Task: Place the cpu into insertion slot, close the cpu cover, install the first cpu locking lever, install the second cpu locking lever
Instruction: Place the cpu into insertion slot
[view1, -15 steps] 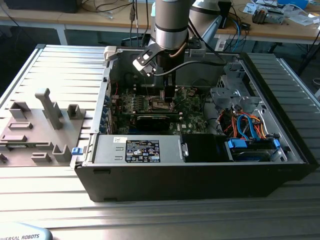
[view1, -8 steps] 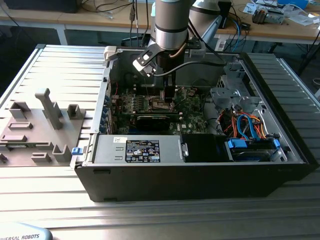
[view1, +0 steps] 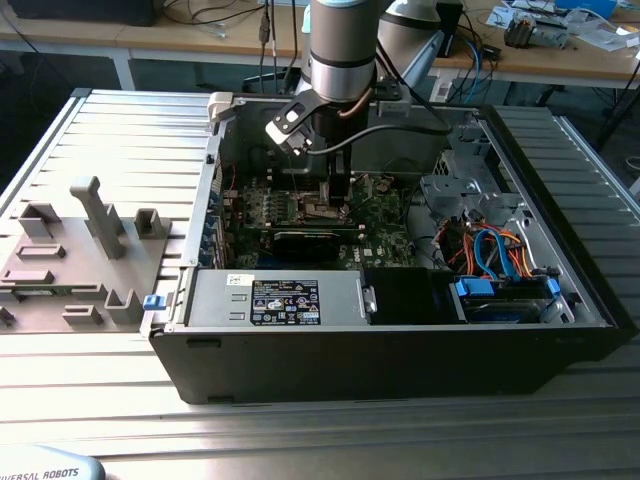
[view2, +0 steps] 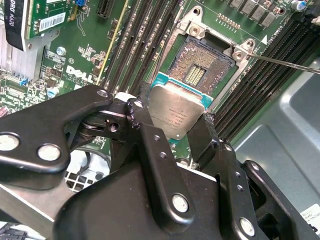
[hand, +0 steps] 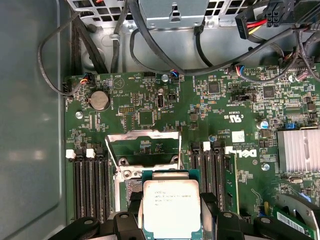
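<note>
Where the exterior view looks down on the open computer case (view1: 400, 350) on the tabletop (view1: 120, 130), the arm (view1: 340, 50) reaches into it and the pincer (view1: 338, 192) hangs just above the green circuit board (view1: 385, 215). In the second wrist view the pincer is clamped on the cpu (view2: 175, 112), one finger (view2: 147, 130) on each of two opposite edges, and the cpu sits over one edge of the insertion slot (view2: 200, 70), whose contacts lie bare. A thin metal lever (view2: 285, 64) runs away from one corner of the slot. In the first wrist view the cpu cover (hand: 144, 135) stands swung up just beyond the slot, and the cpu is held in front of it.
</note>
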